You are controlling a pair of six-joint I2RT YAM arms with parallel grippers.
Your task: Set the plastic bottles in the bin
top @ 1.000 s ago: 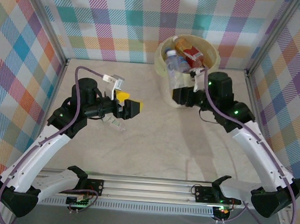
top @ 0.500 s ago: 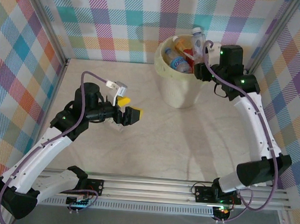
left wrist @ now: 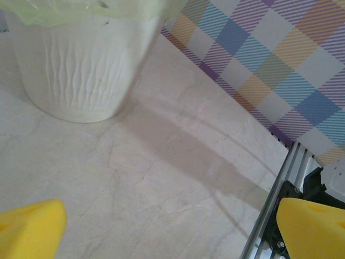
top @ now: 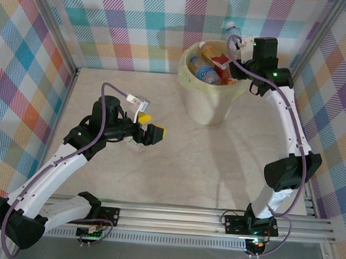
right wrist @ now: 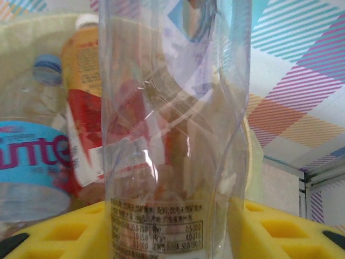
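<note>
- Left pincer: centre-left of the top view, well above the tabletop, yellow fingers spread wide, nothing btwn them. Its wrist view looks across bare marble toward the bin's ribbed wall.
- Bin: upper centre, standing on the tabletop near the checked back wall. Several bottles are already piled inside, incl. a blue-label one and an orange one.
- Clear bottle: upright, white cap up, above the bin's right rim in the upper right of the top view.
  - Judgement: empty, so v. light.
  - Thin walls are creased, so it prob. buckles under a hard squeeze, and the smooth plastic is slippery.
  - Best hold is low on the body around the label band, w/ moderate pressure. The neck is stiffer but narrower.
- Right pincer: closed on that bottle's lower body, one yellow pad each side of the printed label.
- Vs 1 s ago:
  - Left arm has sunk a little, fingers just as wide.
  - Right arm was high by the bin's front-right rim. It's since swung to the upper right, carrying the bottle over the rim.
  - In the last half-sec it edged slightly further up-frame.
</note>
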